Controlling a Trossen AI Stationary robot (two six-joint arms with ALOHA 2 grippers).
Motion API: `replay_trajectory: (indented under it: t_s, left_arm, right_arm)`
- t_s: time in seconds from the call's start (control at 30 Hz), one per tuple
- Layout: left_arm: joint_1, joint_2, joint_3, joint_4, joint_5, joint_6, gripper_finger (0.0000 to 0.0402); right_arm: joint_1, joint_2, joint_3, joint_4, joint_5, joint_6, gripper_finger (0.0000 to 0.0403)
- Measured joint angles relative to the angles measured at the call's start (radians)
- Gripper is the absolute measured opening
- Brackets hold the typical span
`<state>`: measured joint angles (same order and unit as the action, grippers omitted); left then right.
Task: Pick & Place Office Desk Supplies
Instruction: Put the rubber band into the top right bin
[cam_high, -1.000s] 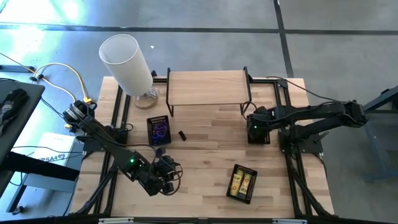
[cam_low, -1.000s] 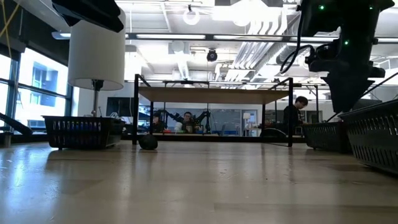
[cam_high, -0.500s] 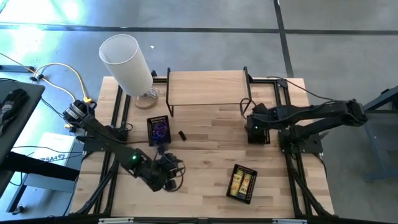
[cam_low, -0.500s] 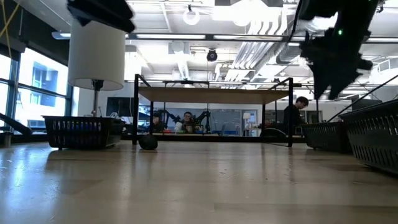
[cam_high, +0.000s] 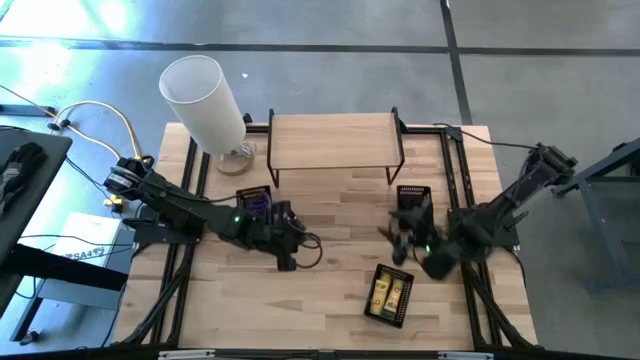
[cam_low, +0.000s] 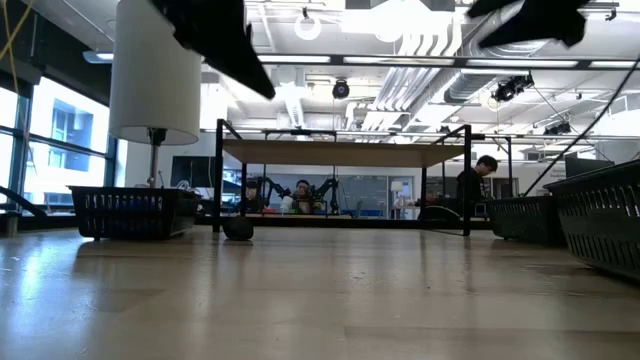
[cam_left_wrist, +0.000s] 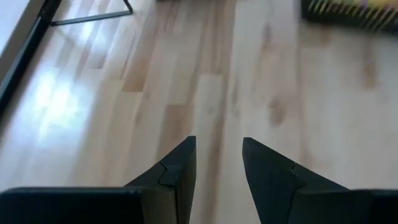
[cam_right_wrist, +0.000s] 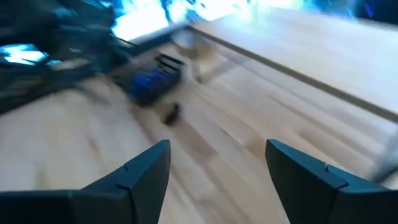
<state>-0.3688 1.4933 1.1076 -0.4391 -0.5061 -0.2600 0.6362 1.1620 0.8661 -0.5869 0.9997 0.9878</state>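
High view: the left pincer (cam_high: 288, 252) hangs over the middle of the counter (cam_high: 330, 300), just right of a black tray (cam_high: 252, 203) holding purple and blue bands (cam_high: 256, 204), which the arm partly covers. From above I cannot tell how its fingers stand. The right pincer (cam_high: 400, 232) is blurred, near the counter's right side, its fingers spread wide with nothing between them. Just behind it, toward the back right, sits an empty-looking black tray (cam_high: 413, 193). Near the front edge, right of centre, a third tray (cam_high: 388, 296) holds small yellow pieces (cam_high: 390, 294). A white lamp (cam_high: 205, 104) stands at the back left corner, and a wooden shelf (cam_high: 334, 141) runs along the back edge.

Low view: a small black block (cam_low: 238, 229) lies on the counter in front of the shelf's left leg. The band tray (cam_low: 136, 212) is at the left, below the lamp. Dark arm parts cross the upper corners. People sit in the room behind.

Left wrist view: the two fingers (cam_left_wrist: 174, 177) stand slightly apart over bare wood, holding nothing; the yellow-piece tray (cam_left_wrist: 348, 14) shows beyond.

Right wrist view: the fingers (cam_right_wrist: 140, 174) are wide apart and empty. Farther off, blurred, are the band tray (cam_right_wrist: 151, 82) and the black block (cam_right_wrist: 171, 112) beside it.
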Motion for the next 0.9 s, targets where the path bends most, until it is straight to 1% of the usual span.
replay_trajectory:
  t_s: [0.07, 0.13, 0.2, 0.27, 0.3, 0.37, 0.47, 0.57, 0.63, 0.73, 0.9]
  left_arm:
    - [0.033, 0.000, 0.000, -0.028, 0.004, 0.084, 0.0124]
    - [0.063, 0.000, 0.000, -0.056, 0.004, 0.160, 0.0124]
    - [0.089, 0.000, 0.000, -0.069, 0.007, 0.190, 0.0124]
    - [0.121, 0.000, 0.000, -0.078, 0.043, 0.193, 0.0125]
    - [0.138, 0.000, 0.000, -0.085, 0.071, 0.193, 0.0128]
    - [0.178, 0.000, 0.000, -0.103, 0.165, 0.192, 0.0138]
    - [0.239, 0.009, 0.000, -0.130, 0.317, 0.209, 0.0164]
    - [0.287, 0.020, -0.001, -0.151, 0.388, 0.274, 0.0189]
    - [0.312, 0.027, 0.000, -0.158, 0.402, 0.333, 0.0201]
    - [0.342, 0.043, 0.000, -0.155, 0.408, 0.378, 0.0207]
    - [0.370, 0.073, -0.006, -0.133, 0.408, 0.325, 0.0208]
  right_arm:
    - [0.073, 0.029, 0.000, 0.080, 0.074, -0.054, 0.0251]
    - [0.126, 0.062, 0.000, 0.155, 0.120, -0.111, 0.0251]
    - [0.163, 0.099, 0.000, 0.212, 0.136, -0.157, 0.0251]
    - [0.185, 0.138, 0.000, 0.269, 0.126, -0.195, 0.0251]
    - [0.191, 0.157, 0.000, 0.296, 0.123, -0.212, 0.0251]
    - [0.201, 0.193, 0.000, 0.335, 0.118, -0.245, 0.0251]
    - [0.207, 0.237, 0.000, 0.372, 0.091, -0.261, 0.0251]
    - [0.207, 0.268, 0.000, 0.397, 0.072, -0.263, 0.0251]
    - [0.207, 0.279, -0.001, 0.398, 0.069, -0.262, 0.0251]
    - [0.206, 0.285, -0.001, 0.403, 0.068, -0.262, 0.0251]
    - [0.206, 0.285, -0.001, 0.420, 0.056, -0.268, 0.0251]
